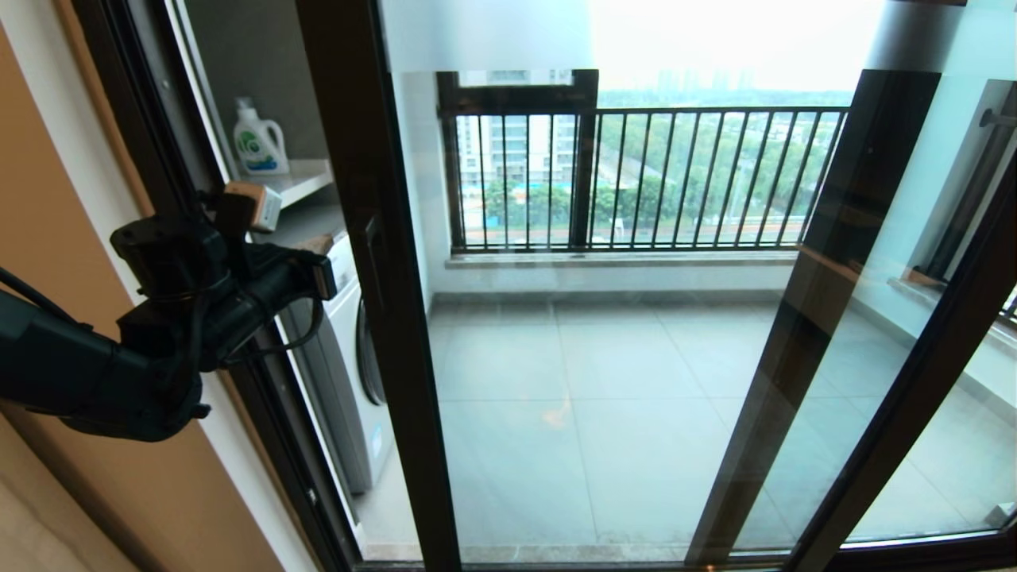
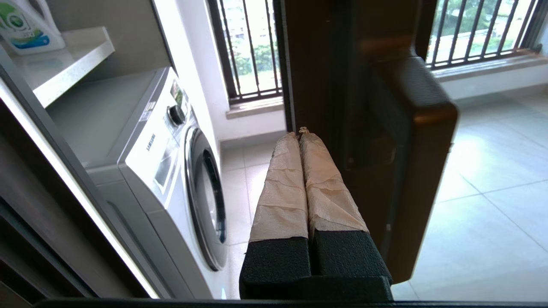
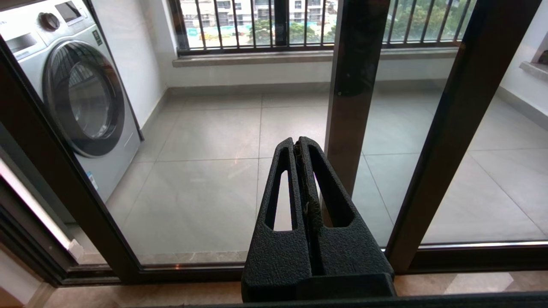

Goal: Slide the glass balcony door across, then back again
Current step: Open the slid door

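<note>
The glass balcony door (image 1: 596, 357) is a tall clear pane in a dark brown frame, with a frosted strip (image 1: 485, 36) across its top. Its left stile (image 1: 373, 278) stands away from the wall frame, leaving a narrow gap. My left gripper (image 1: 324, 268) reaches into that gap at handle height. In the left wrist view the left gripper (image 2: 299, 133) is shut and holds nothing, its taped fingertips (image 2: 284, 171) against the edge of the stile (image 2: 312, 77), beside the dark bar handle (image 2: 411, 149). My right gripper (image 3: 298, 142) is shut and empty, low before the glass (image 3: 205, 184).
A white washing machine (image 1: 349, 373) stands just behind the gap, with a shelf (image 1: 306, 181) and a detergent bottle (image 1: 258, 141) above it. A second brown stile (image 1: 818, 318) overlaps at the right. A black-railed window (image 1: 636, 179) backs the tiled balcony floor (image 1: 604, 477).
</note>
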Robot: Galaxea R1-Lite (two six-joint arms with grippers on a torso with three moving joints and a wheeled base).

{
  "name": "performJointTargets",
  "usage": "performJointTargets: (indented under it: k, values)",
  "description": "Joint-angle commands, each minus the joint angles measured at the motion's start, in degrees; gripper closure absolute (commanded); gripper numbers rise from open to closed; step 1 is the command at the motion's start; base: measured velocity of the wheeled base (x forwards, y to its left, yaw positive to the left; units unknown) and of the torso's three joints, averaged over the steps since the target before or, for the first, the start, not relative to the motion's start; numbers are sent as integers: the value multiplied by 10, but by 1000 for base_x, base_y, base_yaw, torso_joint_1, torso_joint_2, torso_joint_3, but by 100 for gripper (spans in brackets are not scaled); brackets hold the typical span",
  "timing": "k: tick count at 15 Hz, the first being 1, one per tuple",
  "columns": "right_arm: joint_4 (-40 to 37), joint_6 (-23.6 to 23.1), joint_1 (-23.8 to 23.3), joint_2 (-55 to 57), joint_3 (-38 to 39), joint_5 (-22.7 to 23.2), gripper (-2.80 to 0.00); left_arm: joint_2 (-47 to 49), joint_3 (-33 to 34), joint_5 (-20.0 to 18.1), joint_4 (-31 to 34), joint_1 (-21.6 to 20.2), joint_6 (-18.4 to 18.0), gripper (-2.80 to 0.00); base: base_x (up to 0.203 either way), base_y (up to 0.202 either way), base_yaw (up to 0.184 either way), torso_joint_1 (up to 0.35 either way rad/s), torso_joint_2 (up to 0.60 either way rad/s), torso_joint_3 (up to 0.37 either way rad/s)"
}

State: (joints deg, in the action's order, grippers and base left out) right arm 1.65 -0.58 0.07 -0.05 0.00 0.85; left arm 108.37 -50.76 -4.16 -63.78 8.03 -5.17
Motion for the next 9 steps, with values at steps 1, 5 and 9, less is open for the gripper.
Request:
performJointTargets:
  k: [1, 5, 9]
  values:
    - [0, 0, 0, 0, 5, 0, 0, 2, -1, 0, -3, 13, 0, 0, 0, 0, 0, 0, 0, 0]
    - [0, 0, 0, 0, 5, 0, 0, 3, -17, 21, 0, 48, -8, 0, 0, 0, 0, 0, 0, 0]
    - [0, 0, 0, 0, 5, 0, 0, 9, -34, 28, 14, 77, -13, 0, 0, 0, 0, 0, 0, 0]
